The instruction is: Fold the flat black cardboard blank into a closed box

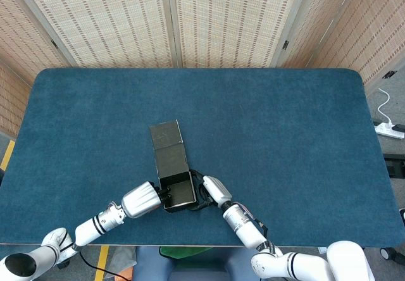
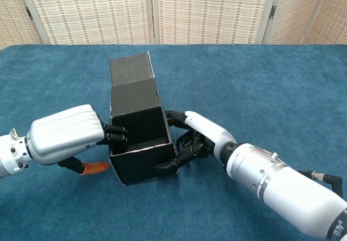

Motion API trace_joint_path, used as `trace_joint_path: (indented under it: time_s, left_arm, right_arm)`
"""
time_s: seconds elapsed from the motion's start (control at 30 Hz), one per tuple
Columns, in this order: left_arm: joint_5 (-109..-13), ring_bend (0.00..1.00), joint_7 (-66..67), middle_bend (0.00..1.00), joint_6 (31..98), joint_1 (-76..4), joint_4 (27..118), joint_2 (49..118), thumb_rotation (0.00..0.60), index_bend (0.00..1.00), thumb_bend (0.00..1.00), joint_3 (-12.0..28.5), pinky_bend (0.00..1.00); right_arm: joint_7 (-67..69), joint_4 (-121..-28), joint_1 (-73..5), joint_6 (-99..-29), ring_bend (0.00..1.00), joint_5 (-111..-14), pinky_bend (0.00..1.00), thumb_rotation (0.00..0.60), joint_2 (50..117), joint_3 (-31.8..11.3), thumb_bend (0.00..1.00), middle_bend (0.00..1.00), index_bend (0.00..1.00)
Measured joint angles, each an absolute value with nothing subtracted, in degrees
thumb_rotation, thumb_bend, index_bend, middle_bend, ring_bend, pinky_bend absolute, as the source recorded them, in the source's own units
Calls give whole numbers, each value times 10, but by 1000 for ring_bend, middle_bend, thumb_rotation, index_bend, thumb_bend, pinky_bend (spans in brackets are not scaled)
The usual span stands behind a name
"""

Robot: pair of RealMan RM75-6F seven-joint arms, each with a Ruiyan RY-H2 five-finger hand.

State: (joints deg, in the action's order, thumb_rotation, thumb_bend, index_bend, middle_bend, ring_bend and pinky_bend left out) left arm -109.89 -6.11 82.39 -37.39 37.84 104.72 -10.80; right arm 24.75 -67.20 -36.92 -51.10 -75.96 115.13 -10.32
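Note:
The black cardboard box (image 1: 178, 192) (image 2: 142, 151) stands open-topped near the table's front edge, with its lid panel (image 1: 167, 142) (image 2: 132, 78) stretching away toward the far side. My left hand (image 1: 142, 200) (image 2: 68, 136) grips the box's left wall, fingers hooked over the rim into the opening. My right hand (image 1: 211, 189) (image 2: 198, 138) holds the right wall, with dark fingers wrapped round the front right corner. The box is turned slightly, its lid leaning left.
The blue felt table (image 1: 285, 135) stretches wide to the right and back. Woven screens (image 1: 221, 21) stand behind it. A white power strip (image 1: 387, 129) lies on the floor beyond the right edge.

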Motion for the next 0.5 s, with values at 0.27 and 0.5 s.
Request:
trace_joint_path:
  time_s: [0.27, 0.5]
  left_arm:
    - [-1095, 837, -76, 506, 850, -372, 384, 1044, 600, 550, 321, -104, 889]
    - [-1084, 826, -83, 361, 873, -367, 423, 1022, 600, 369, 319, -92, 897]
  right_arm:
    - [247, -673, -366, -523, 766, -769, 1000, 600, 1152, -103, 194, 491, 354]
    - [245, -670, -370, -529, 766, -768, 1000, 600, 1156, -116, 195, 478, 353]
